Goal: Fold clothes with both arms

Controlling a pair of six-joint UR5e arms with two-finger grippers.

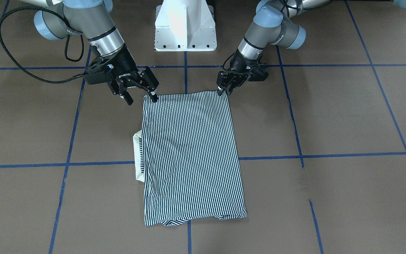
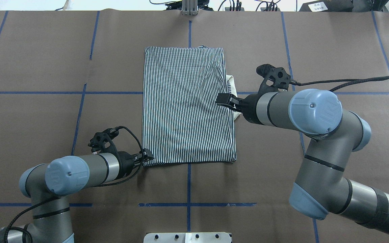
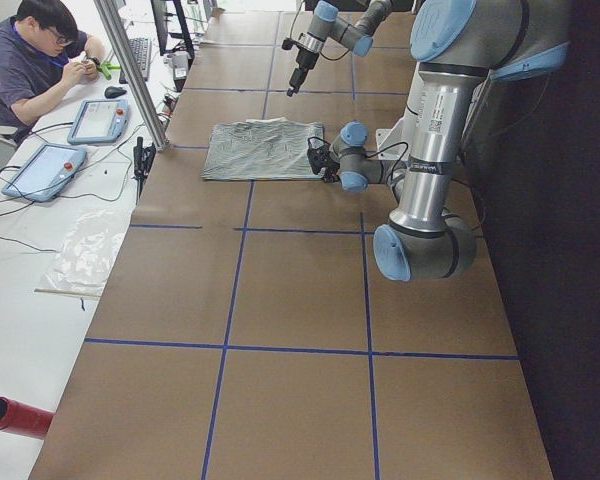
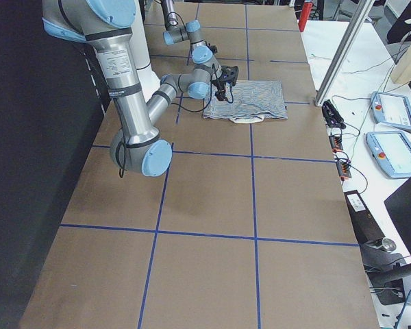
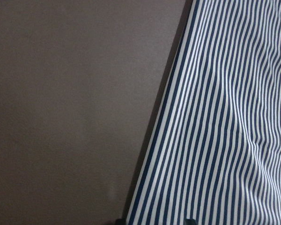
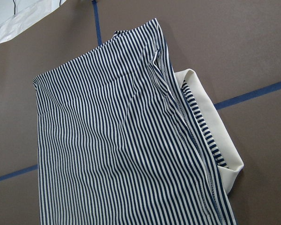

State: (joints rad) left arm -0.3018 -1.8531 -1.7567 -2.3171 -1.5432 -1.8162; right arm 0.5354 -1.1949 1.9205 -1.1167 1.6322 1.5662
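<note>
The striped polo shirt (image 1: 192, 155) (image 2: 187, 108) lies flat on the brown table, folded into a tall rectangle. Its cream collar (image 1: 137, 155) (image 6: 210, 122) pokes out on the robot's right side. My left gripper (image 1: 223, 91) (image 2: 147, 158) is low at the shirt's near left corner. The left wrist view shows its two fingertips a little apart at the bottom edge, with striped cloth (image 5: 225, 117) lying flat between them. Over the shirt's right edge, by the collar, my right gripper (image 1: 142, 98) (image 2: 222, 99) hangs open and holds nothing.
The white pedestal base (image 1: 185, 28) stands at the robot's side of the table. Blue tape lines (image 2: 79, 111) cross the brown surface. A person (image 3: 35, 55) sits at a side bench with tablets (image 3: 40, 170). A metal post (image 3: 130, 70) rises at the far edge.
</note>
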